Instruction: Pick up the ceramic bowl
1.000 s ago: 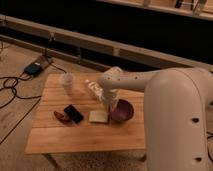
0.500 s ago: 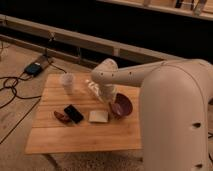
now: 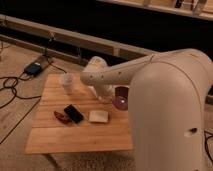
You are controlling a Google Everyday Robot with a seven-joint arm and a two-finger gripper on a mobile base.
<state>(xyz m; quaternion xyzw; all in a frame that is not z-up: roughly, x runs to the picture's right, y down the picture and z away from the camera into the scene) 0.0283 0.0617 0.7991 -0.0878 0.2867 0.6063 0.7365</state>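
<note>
The ceramic bowl [image 3: 121, 98] is dark maroon-purple and glossy. It is tilted on edge, with its inside facing the camera, above the right part of the wooden table [image 3: 75, 137]. My gripper [image 3: 111, 95] reaches down from the white arm and is shut on the bowl's left rim. The wide white arm covers the bowl's right side and the table's right end.
A pale translucent cup [image 3: 67, 82] stands at the table's back left. A black flat object [image 3: 73, 113], a brown object [image 3: 61, 116] and a white square item [image 3: 98, 116] lie in front. A blue device [image 3: 34, 68] and cables are on the floor to the left.
The bowl has risen from the table surface and tilted up on edge in the gripper. The arm has swung closer to the camera and fills more of the right side.
</note>
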